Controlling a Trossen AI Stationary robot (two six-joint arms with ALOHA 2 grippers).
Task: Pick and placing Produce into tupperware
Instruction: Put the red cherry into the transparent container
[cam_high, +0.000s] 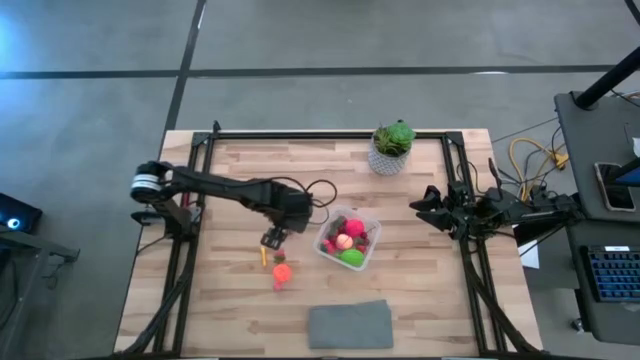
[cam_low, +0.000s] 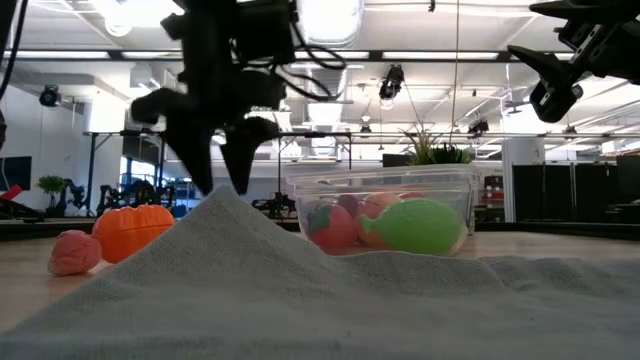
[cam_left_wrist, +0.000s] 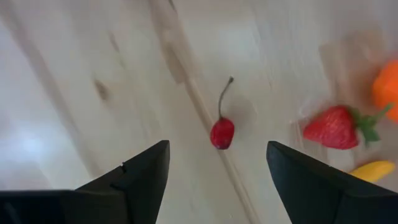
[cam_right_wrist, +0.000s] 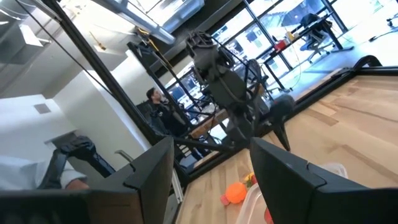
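Note:
The clear tupperware (cam_high: 350, 241) stands near the table's middle and holds several pieces: red, pink and a green one (cam_low: 415, 224). On the wood to its left lie more produce: a red-orange cluster (cam_high: 282, 271) and a yellow piece (cam_high: 263, 257). My left gripper (cam_high: 272, 238) hangs open above the table, fingers pointing down. In its wrist view a small dark red cherry (cam_left_wrist: 222, 132) lies on the wood between the fingertips, untouched, with a strawberry (cam_left_wrist: 337, 127) beside it. My right gripper (cam_high: 425, 206) is open and waits raised at the table's right side.
A flat grey cloth (cam_high: 350, 325) lies at the table's near edge and fills the low view's foreground. A leafy plant in a white pot (cam_high: 391, 148) stands at the far edge. An orange pumpkin-like piece (cam_low: 133, 229) and a pink piece (cam_low: 73, 252) lie left of the tub.

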